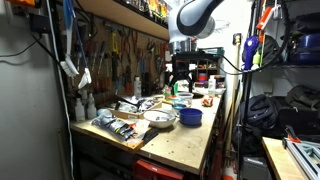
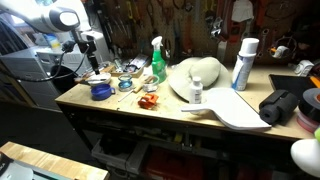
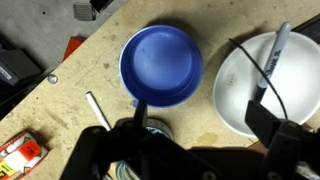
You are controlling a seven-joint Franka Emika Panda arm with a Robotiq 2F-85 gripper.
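My gripper [image 3: 204, 122] is open and empty, high above the workbench [image 3: 70, 75]. Its two dark fingers are spread wide. In the wrist view a blue bowl [image 3: 160, 62] lies just ahead of the left finger. A white bowl [image 3: 240, 95] with a dark pen [image 3: 276, 55] in it lies by the right finger. Part of a round glass jar [image 3: 157, 130] shows under the left finger. In both exterior views the gripper [image 1: 180, 72] [image 2: 92, 58] hangs above the blue bowl [image 1: 190, 116] [image 2: 100, 90]. The white bowl [image 1: 158, 118] sits next to it.
A white stick [image 3: 98, 110] and a red-and-white pack [image 3: 22, 155] lie on the bench. A green spray bottle [image 2: 157, 62], a white hat-like object [image 2: 195, 72], a small bottle [image 2: 196, 93] and a tall white can [image 2: 243, 63] stand nearby. Tools hang on the back wall [image 1: 120, 50].
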